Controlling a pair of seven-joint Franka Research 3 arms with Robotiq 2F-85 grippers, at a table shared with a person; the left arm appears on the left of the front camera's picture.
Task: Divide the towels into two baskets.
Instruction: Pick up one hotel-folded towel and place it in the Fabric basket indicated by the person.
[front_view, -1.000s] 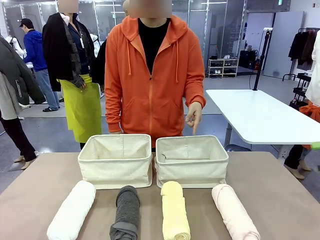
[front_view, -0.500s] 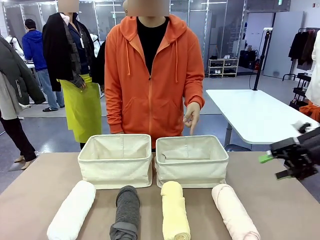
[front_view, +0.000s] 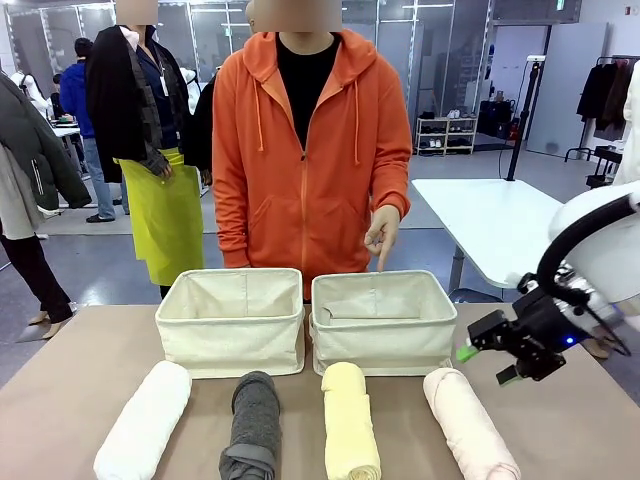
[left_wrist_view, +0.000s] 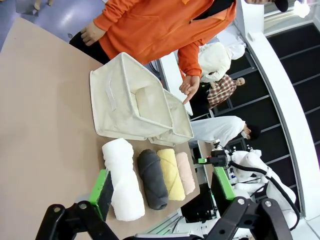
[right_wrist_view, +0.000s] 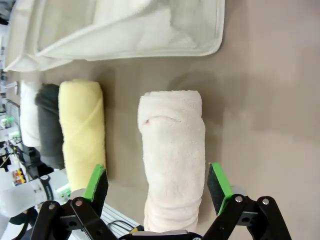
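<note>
Left gripper (left_wrist_view: 161, 180): fingers spread wide, nothing between them, hanging off the table (front_view: 60, 380) edge with the towel row seen past it in the left wrist view. Four rolled towels lie side by side on the table, on the robot's side of the baskets, none in a basket. Far left is the white towel (front_view: 145, 420), angled a bit outward at the near end. Behind it stands the left basket (front_view: 230, 345), cream canvas, upright. Next is the dark grey towel (front_view: 252, 425), near the gap between the baskets. Then the pale yellow towel (front_view: 350, 430), far end just in front of the right basket (front_view: 385, 345). The two baskets sit side by side, walls touching or nearly so, can't tell which. A person in an orange hoodie stands at the far side, one hand (front_view: 381, 232) pointing an index finger down at the right basket's far rim. The pale pink towel (front_view: 468, 425) is rightmost, near the right basket's front right corner. Right gripper (front_view: 487, 364): jaws spread wide, pinching nothing, hovering just right of the pink towel's far end. In the right wrist view the pink roll lies framed between the two green pads (right_wrist_view: 217, 181).
</note>
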